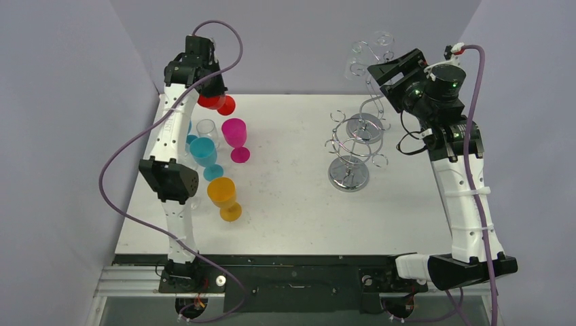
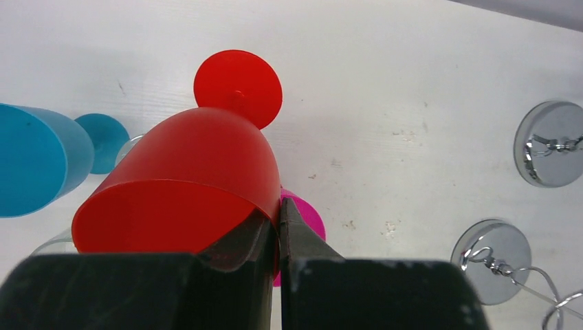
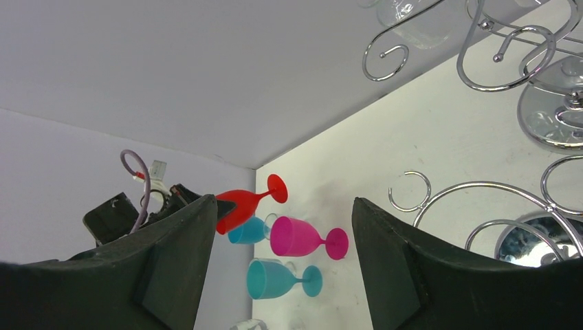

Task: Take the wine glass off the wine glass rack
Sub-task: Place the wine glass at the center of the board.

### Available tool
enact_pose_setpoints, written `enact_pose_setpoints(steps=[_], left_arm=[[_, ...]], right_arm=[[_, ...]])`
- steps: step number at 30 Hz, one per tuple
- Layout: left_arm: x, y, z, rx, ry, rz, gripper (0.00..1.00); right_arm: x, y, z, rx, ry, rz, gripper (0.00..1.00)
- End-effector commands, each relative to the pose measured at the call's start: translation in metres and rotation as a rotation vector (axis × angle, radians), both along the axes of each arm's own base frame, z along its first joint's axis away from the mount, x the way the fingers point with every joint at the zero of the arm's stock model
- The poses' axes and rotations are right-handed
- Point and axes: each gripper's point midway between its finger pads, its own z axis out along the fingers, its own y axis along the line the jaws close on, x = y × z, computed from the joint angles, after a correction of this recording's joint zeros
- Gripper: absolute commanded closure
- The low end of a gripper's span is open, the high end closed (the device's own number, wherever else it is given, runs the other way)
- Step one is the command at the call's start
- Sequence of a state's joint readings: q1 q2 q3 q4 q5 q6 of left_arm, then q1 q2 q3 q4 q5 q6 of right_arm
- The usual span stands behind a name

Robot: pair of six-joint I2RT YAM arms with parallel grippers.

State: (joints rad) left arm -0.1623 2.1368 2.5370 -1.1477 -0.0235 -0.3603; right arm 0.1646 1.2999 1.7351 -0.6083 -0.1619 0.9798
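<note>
Left gripper (image 1: 211,93) is clamped on the rim of the red wine glass (image 1: 219,103), one finger inside the bowl and one outside, as the left wrist view confirms. The glass is held tilted at the far left corner of the table (image 1: 299,204), foot pointing away from the gripper, well apart from both racks. The foot is clear of the tabletop. Below and beside it stands a cluster of glasses: pink glass (image 1: 235,132), teal glass (image 1: 202,151), orange glass (image 1: 223,192) and a clear glass (image 1: 206,129), all upright on the left side of the table. Right gripper (image 1: 384,73) is raised on the right side with its fingers spread wide and nothing between them. It sits just beside the upper arms of the far rack (image 1: 363,128). The near rack (image 1: 348,173) stands immediately in front, the two chrome bases close together. A transparent glass (image 3: 412,14) hangs in the top hooks of the wire frame, faint in the overhead view and only partly in frame at the right wrist.
</note>
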Motion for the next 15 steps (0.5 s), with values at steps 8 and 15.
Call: enact_pose_setpoints(steps=[8,15], left_arm=[[0.023,-0.003,-0.046,0.115,0.054,-0.006,1.0],[0.03,-0.008,-0.073,0.122,0.102,-0.008,1.0]], right_arm=[[-0.005,-0.001,0.003,-0.042,-0.024,0.005,0.33],[0.0,0.001,-0.003,-0.039,-0.016,0.008,0.33]])
